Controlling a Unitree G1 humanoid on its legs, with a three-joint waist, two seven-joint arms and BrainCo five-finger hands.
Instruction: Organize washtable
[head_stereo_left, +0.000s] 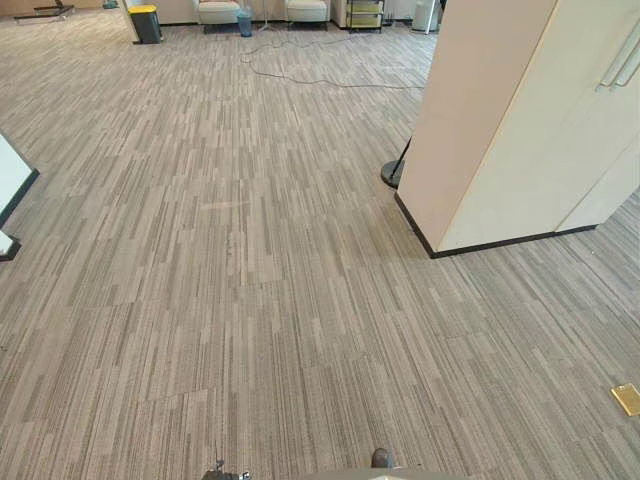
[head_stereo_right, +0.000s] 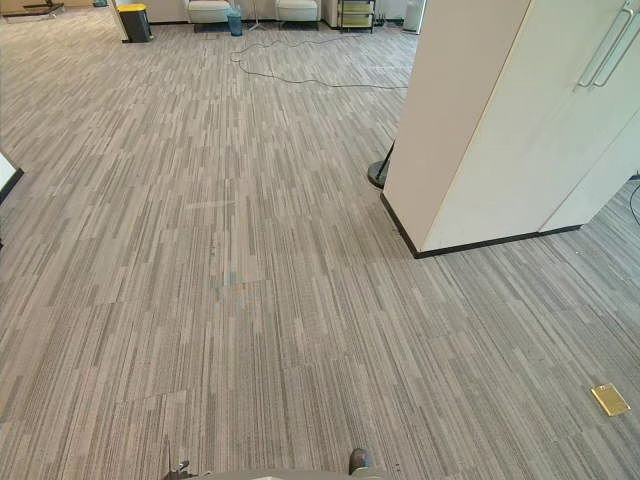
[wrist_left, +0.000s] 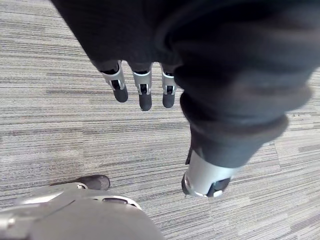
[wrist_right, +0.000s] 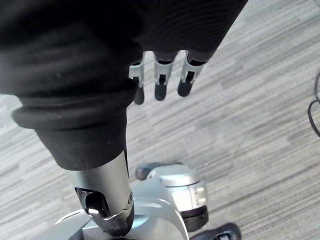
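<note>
1. Left hand (wrist_left: 145, 97): fingers straight and relaxed, holding nothing, above the carpet floor (head_stereo_left: 250, 300).
2. Right hand (wrist_right: 161, 85): fingers loose, empty.
3. White cabinet (head_stereo_left: 520, 130): floor's right edge. Yellow-lidded bin (head_stereo_left: 146, 22): far edge.

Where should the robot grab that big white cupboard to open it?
Probably by one long silver bar handle on the cupboard door. The bar runs up and down and seems to stand off the door, so the right hand could hook its fingers round it from the front.
</note>
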